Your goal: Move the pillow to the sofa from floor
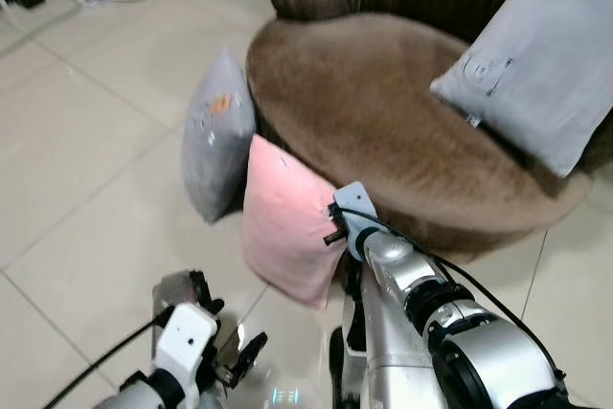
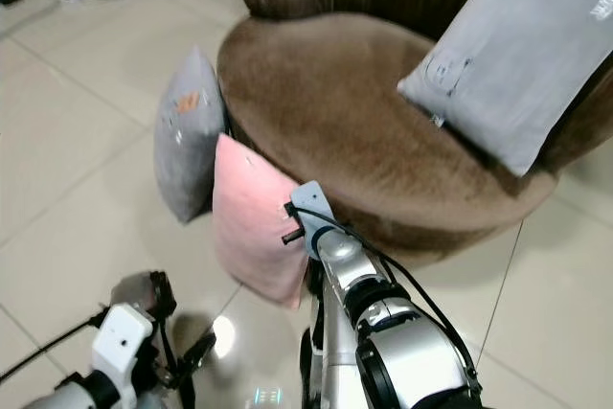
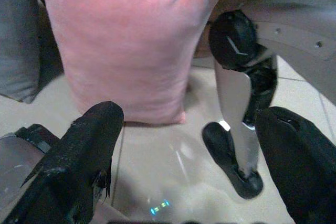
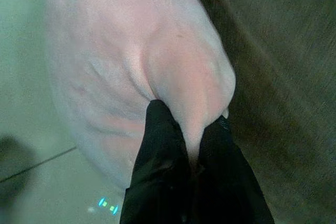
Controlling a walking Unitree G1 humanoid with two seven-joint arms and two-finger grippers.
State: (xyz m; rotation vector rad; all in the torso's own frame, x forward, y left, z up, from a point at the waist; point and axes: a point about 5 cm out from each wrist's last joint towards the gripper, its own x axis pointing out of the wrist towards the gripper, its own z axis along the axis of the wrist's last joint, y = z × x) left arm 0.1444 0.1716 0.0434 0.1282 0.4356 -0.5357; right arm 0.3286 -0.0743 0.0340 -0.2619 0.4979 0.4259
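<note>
Our right hand (image 4: 194, 140) pinches the pink pillow (image 1: 283, 222), which stands on the floor (image 1: 86, 170) leaning against the brown sofa (image 1: 383, 112); our left hand (image 3: 189, 166) hovers spread beside it.

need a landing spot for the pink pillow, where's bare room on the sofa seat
The brown sofa seat is bare across its middle and front-left, between the backrest and the front edge. The far right is crowded by the grey pillow. The right gripper pinches the pink pillow, beside the grey floor pillow.
</note>
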